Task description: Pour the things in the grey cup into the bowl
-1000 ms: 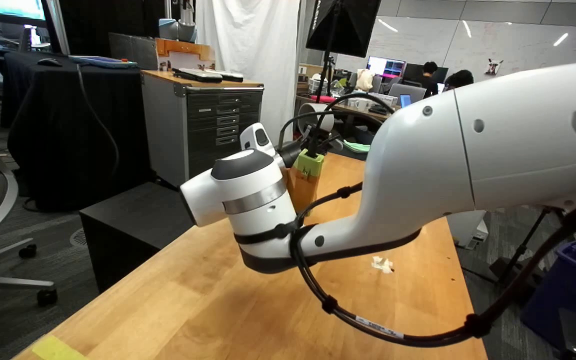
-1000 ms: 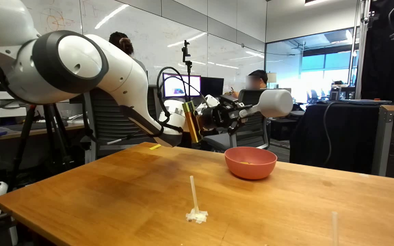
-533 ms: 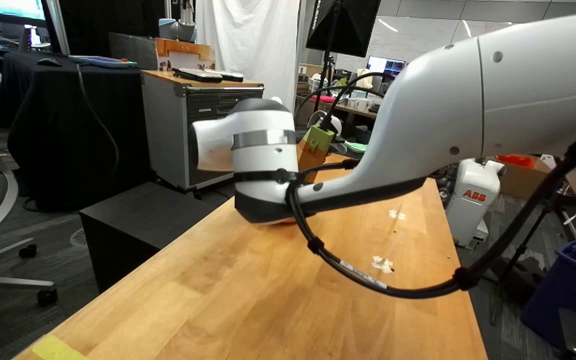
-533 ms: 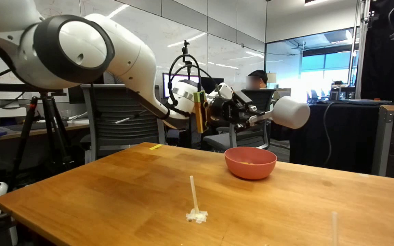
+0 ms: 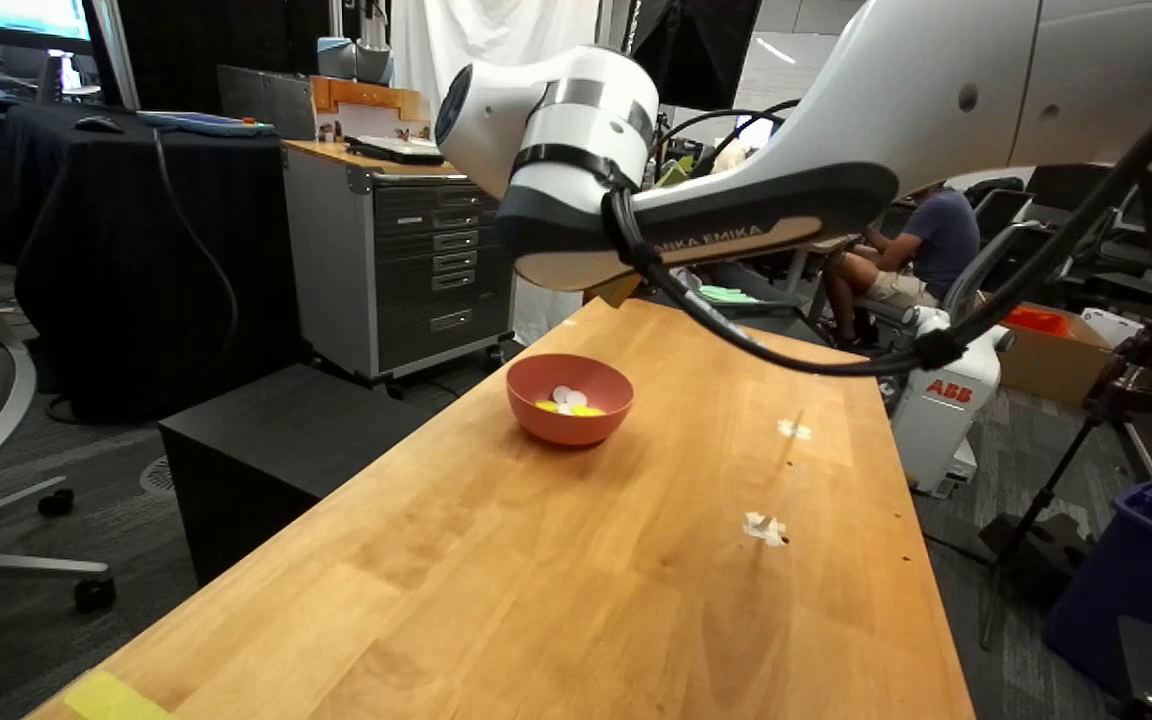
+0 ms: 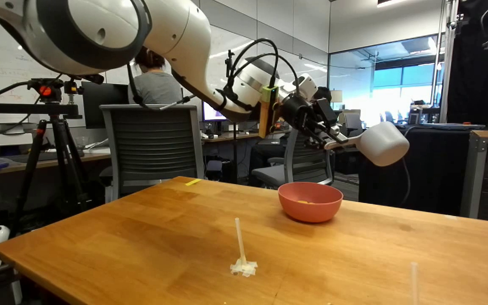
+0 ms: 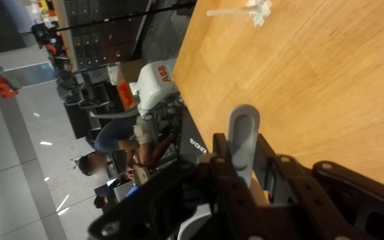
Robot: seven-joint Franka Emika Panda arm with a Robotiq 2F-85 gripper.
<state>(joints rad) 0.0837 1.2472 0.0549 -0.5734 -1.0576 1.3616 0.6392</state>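
Observation:
The grey cup (image 6: 383, 144) is a small round light-grey cup with a handle. It hangs tilted in the air, above and to the right of the bowl in an exterior view; its inside does not show. My gripper (image 6: 333, 142) is shut on the cup's handle, which stands between the fingers in the wrist view (image 7: 243, 133). Part of the cup's rim shows low in that view. The pink-red bowl (image 5: 566, 432) stands upright on the table, also in an exterior view (image 6: 310, 212). Yellow and white pieces (image 5: 568, 402) lie inside it. The arm hides gripper and cup in an exterior view.
The wooden table (image 5: 576, 580) has white tape patches (image 5: 765, 528) with thin upright pale sticks (image 6: 240, 241). A black box (image 5: 296, 435) stands beside the table's edge. Office chairs (image 6: 155, 144), a tripod and a white ABB robot (image 5: 951, 390) stand around it.
The arm has risen, uncovering the bowl in an exterior view. The gripper and cup have moved right in an exterior view, and the cup's tilt has changed. The bowl has not moved.

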